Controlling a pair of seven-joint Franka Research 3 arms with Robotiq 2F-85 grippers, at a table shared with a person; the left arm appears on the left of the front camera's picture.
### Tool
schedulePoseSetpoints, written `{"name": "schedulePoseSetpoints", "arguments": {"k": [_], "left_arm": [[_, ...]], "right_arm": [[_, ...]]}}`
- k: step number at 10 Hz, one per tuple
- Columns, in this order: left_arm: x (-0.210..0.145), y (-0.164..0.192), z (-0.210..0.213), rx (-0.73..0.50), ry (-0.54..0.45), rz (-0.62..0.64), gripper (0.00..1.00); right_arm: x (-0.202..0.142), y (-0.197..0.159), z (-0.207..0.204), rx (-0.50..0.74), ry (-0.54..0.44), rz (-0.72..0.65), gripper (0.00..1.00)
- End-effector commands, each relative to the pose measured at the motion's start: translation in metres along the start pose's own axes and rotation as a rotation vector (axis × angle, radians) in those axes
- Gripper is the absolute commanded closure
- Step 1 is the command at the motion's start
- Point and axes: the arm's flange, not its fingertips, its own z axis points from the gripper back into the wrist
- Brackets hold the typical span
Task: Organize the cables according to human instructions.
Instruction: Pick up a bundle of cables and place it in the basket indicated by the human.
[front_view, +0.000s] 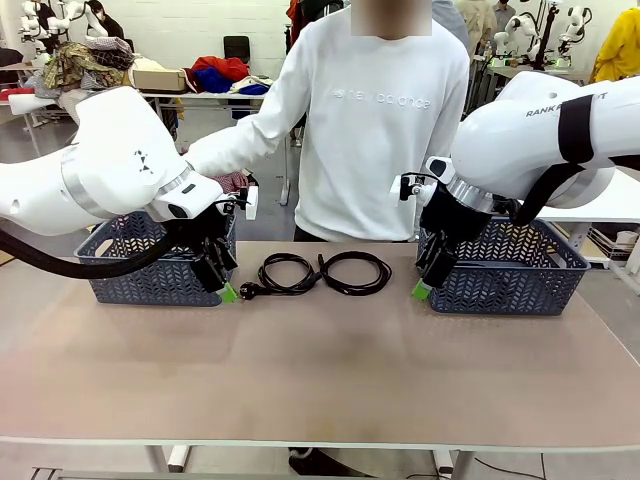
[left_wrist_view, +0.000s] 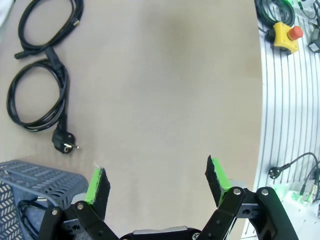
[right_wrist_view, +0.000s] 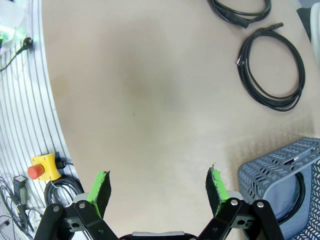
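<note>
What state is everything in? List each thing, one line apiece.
left gripper: open, empty
right gripper: open, empty
left cable: coiled, lying on the table
right cable: coiled, lying on the table
left-basket cable: inside the left basket
right-basket cable: inside the right basket

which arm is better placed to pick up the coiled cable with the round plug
Left. The left hand hangs open right beside that cable's round plug. The right hand, also open, is by the opposite basket, with the other coiled cable lying between it and this one.
</note>
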Motion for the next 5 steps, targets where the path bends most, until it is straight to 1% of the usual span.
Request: {"name": "schedulePoseSetpoints", "arguments": {"k": [1,5], "left_arm": [[-0.0008,0.0000,0.0010,0.005,0.009,-0.003,0.00],[-0.0008,0.0000,0.0010,0.005,0.009,-0.003,0.00]], "right_arm": [[0.0030,-0.0011,0.0017,-0.007,-0.002,0.000,0.00],[0.0030,-0.0011,0.0017,-0.007,-0.002,0.000,0.00]]}}
